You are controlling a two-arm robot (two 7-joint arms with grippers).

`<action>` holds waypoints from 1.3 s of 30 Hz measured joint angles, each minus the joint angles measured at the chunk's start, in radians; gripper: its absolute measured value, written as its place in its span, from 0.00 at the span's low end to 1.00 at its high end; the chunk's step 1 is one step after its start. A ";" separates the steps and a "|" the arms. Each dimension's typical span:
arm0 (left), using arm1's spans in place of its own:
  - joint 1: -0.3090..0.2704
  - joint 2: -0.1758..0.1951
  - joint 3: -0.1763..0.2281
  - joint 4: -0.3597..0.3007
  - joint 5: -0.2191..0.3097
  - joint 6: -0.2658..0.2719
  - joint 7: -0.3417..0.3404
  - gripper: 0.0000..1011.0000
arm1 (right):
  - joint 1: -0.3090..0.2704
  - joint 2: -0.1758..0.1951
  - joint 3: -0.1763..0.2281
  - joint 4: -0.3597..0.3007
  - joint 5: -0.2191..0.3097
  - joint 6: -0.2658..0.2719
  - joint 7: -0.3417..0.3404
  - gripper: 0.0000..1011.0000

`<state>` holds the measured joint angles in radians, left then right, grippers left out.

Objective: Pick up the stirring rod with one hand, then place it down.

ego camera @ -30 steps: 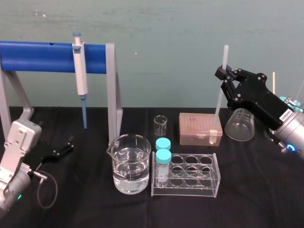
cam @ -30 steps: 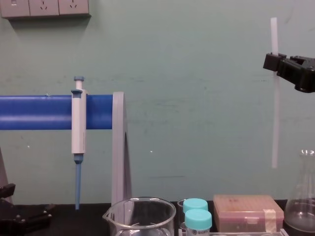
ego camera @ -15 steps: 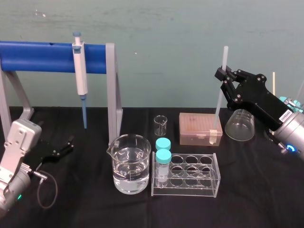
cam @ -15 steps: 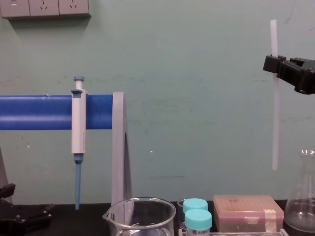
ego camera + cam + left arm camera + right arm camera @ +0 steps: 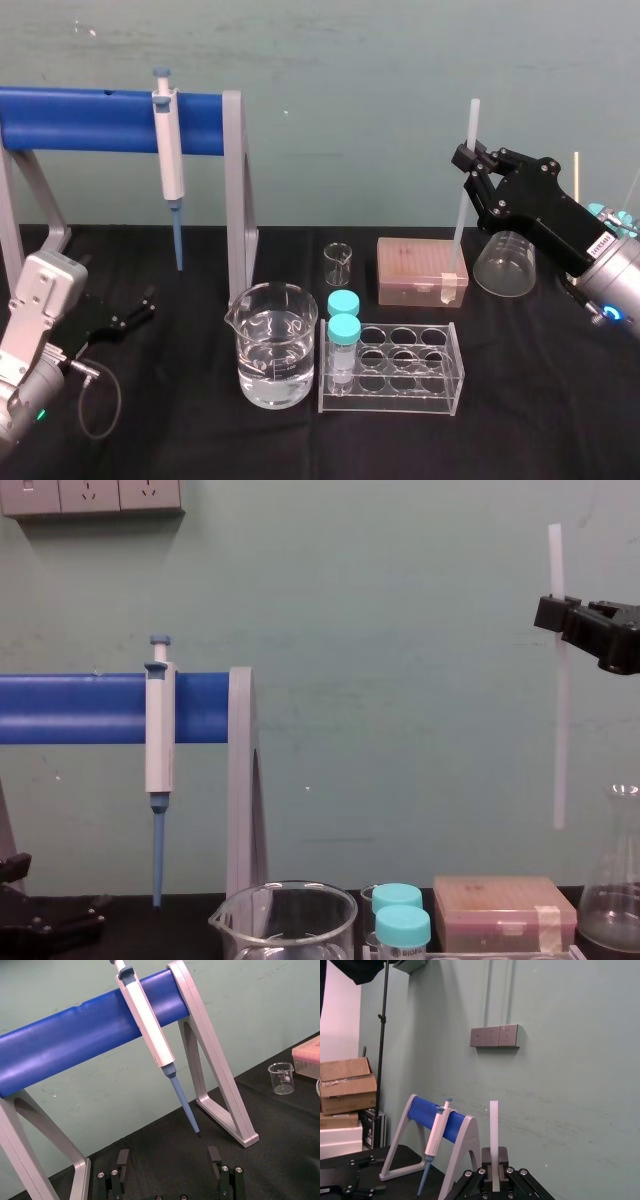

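Observation:
The stirring rod (image 5: 462,205) is a thin translucent white stick held upright in the air at the right, above the tan box. My right gripper (image 5: 468,160) is shut on it about a third of the way down from its top. From the chest, the stirring rod (image 5: 560,730) hangs well above the table with its lower end free, and my right gripper (image 5: 556,614) clamps it. In the right wrist view the stirring rod (image 5: 494,1135) rises from between the fingers (image 5: 503,1159). My left gripper (image 5: 130,312) rests on the table at the far left, open (image 5: 168,1162).
A blue-barred stand (image 5: 100,120) carries a white-and-blue pipette (image 5: 170,165) at the left. In the middle are a beaker of water (image 5: 275,345), a small beaker (image 5: 338,264), a clear tube rack (image 5: 400,370) with two teal-capped tubes (image 5: 343,330), a tan box (image 5: 420,270) and a conical flask (image 5: 505,262).
My right gripper and the rod have sunk very slightly. The left arm has not moved.

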<state>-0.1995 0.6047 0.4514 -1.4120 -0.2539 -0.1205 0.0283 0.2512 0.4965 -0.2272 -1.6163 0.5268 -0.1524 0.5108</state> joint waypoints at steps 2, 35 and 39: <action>0.000 0.000 0.000 0.000 0.000 0.000 0.000 0.99 | 0.000 0.000 0.000 0.000 0.000 0.000 0.000 0.07; 0.000 0.000 0.000 0.000 0.000 0.000 0.000 0.99 | -0.103 0.044 -0.033 0.048 0.045 -0.042 0.088 0.07; 0.000 0.000 0.000 0.000 0.000 0.000 0.000 0.99 | -0.103 0.033 -0.034 0.078 0.045 -0.086 0.104 0.07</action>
<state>-0.1995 0.6047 0.4514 -1.4120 -0.2539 -0.1205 0.0283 0.1479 0.5299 -0.2614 -1.5386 0.5721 -0.2386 0.6149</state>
